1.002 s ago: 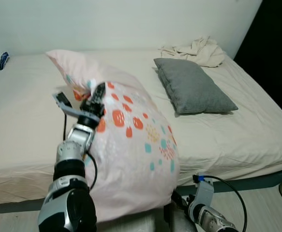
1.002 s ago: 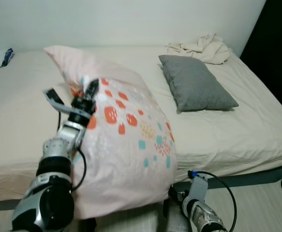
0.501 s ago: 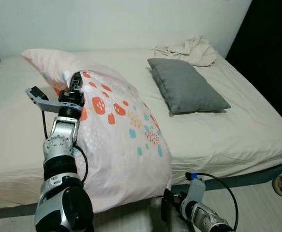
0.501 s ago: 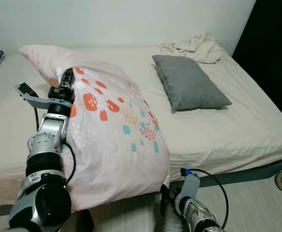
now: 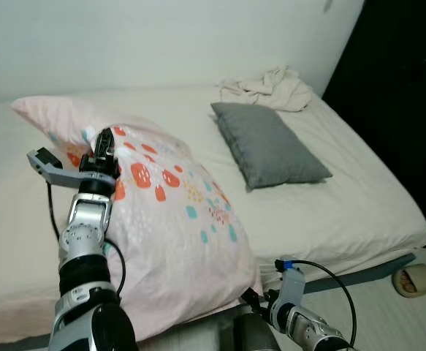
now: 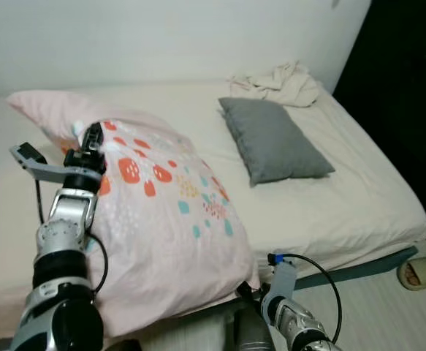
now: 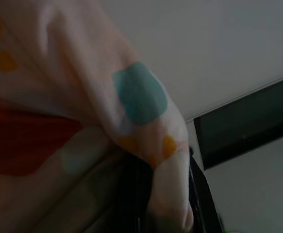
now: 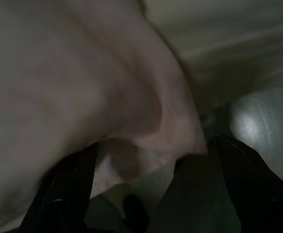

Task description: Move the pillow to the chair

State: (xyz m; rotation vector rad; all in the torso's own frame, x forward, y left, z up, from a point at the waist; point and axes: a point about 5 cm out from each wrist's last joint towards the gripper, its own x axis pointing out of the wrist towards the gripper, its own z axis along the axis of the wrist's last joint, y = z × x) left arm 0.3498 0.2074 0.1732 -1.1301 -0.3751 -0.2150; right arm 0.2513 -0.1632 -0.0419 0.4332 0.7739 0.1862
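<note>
**Pincers at both ends of the pillow, long axis running 11 to 5**

Left pincer is clenched on a fold near the top of the patterned pillow; the left wrist view shows a roll of the spotted cloth pinched between the two black fingers. Right pincer sits low, under the pillow's bottom corner, and in its wrist view a nub of pale fabric lies between its two spread fingers. I cannot tell whether they have closed on it or merely cradle it.

From the head views, the pillow stands tilted against the near edge of the bed, its long axis running from about 11 o'clock, where a plain pink corner trails back over the mattress, down to about 5 o'clock, where the lower corner overhangs the bed edge towards the floor. So the pillow lies between the two pincers: at 5 o'clock from the left one, at 11 o'clock from the right one.

A grey pillow lies flat at about 2 o'clock, well apart, with a crumpled cloth beyond it by the wall. A slipper rests on the floor at 4 o'clock.

I can make out no chair here, so the carry likely calls for a turn away from the bed, with the left arm bearing most of the load.
</note>
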